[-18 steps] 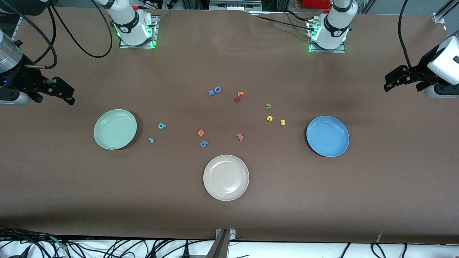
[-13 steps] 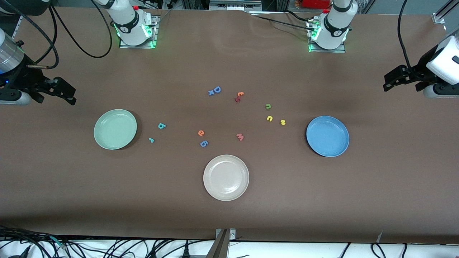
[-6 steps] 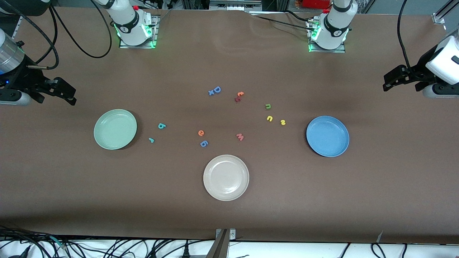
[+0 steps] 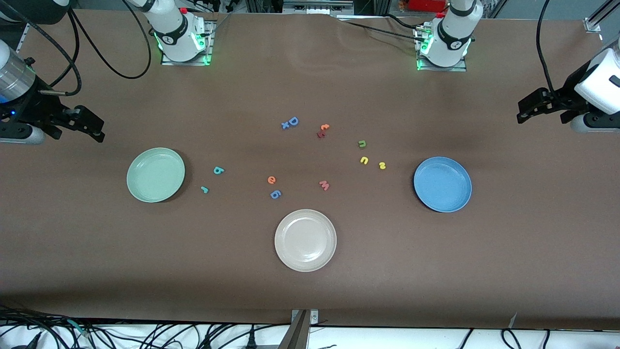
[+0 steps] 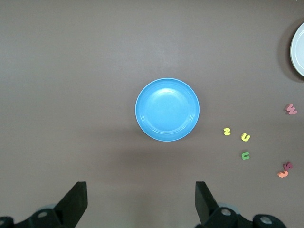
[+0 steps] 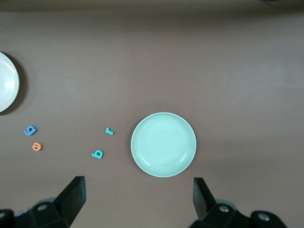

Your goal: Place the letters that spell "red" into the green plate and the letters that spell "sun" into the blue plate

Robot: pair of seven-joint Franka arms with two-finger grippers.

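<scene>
Still unstarted, with all three plates bare: left gripper (image 4: 524, 107) and right gripper (image 4: 94, 127) high over counter ends, fingers spread; next, descending onto teal "d" (image 4: 219, 170) beside green plate (image 4: 145, 191) or yellow "s" (image 4: 382, 166) near blue plate (image 4: 428, 199).

Brown table (image 4: 310, 300), black cables (image 4: 145, 334) along its near edge

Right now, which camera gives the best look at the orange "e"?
The right wrist view: the orange "e" lies flat and unobstructed beside the blue "g", and looks slightly larger there. The front view also shows it clearly, between the green plate and the pink "w". The left wrist view misses it.
</scene>
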